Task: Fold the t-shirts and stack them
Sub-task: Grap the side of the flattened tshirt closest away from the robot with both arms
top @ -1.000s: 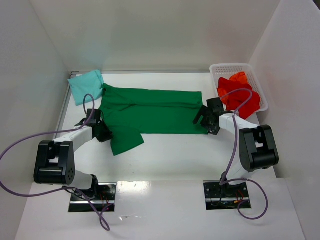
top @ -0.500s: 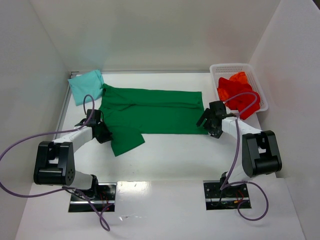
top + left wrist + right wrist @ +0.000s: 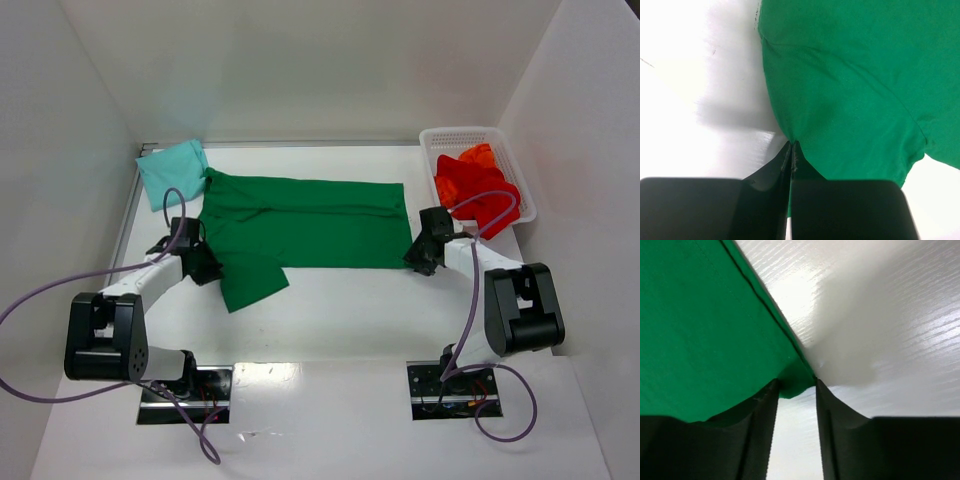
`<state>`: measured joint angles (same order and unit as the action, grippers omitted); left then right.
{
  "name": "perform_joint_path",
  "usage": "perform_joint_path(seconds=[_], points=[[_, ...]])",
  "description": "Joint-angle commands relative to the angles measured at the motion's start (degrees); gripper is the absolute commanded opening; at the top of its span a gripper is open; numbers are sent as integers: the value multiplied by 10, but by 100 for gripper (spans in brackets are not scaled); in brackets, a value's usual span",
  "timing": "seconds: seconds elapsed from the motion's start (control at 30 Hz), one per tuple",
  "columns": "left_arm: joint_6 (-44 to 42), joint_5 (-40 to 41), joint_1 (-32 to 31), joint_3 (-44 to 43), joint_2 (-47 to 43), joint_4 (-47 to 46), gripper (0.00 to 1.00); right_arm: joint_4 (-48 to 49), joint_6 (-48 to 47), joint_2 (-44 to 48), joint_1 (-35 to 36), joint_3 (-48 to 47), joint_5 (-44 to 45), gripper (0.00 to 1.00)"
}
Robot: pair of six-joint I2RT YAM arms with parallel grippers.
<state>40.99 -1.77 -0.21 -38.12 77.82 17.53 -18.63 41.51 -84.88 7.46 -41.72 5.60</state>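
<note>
A dark green t-shirt lies spread flat across the middle of the table, one sleeve pointing toward the near side. My left gripper sits at the shirt's left edge by that sleeve. In the left wrist view its jaws are shut on the green cloth. My right gripper is at the shirt's near right corner. In the right wrist view its fingers stand apart, with the corner of the green cloth lying between the tips. A pale teal t-shirt lies folded at the far left.
A white mesh basket at the far right holds crumpled red t-shirts. White walls close in the table on the left, back and right. Purple cables loop from both arms over the near table.
The right gripper has slid to the shirt's right corner and its jaws have narrowed around it. The left gripper has finished shutting on the left edge.
</note>
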Motion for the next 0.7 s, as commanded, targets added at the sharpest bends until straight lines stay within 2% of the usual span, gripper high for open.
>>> perform_joint_path(seconds=[0.0,0.3,0.47,0.53,0.67], points=[[8,5,-3,-27,-22,14,0,16,6,-1,-4,6,21,39],[3,-7,11,-35,-48,27,0,17,1,-14,-4,-8,25,13],[3,-7,21,-54,-90,49,0,12,-5,-3,-4,-15,30,6],[3,-10,29,-61,-108,54,0,7,-9,8,-4,-21,32,1],[-2,-24,55,-80,-135,67,0,-2,-12,16,-10,-30,37,0]])
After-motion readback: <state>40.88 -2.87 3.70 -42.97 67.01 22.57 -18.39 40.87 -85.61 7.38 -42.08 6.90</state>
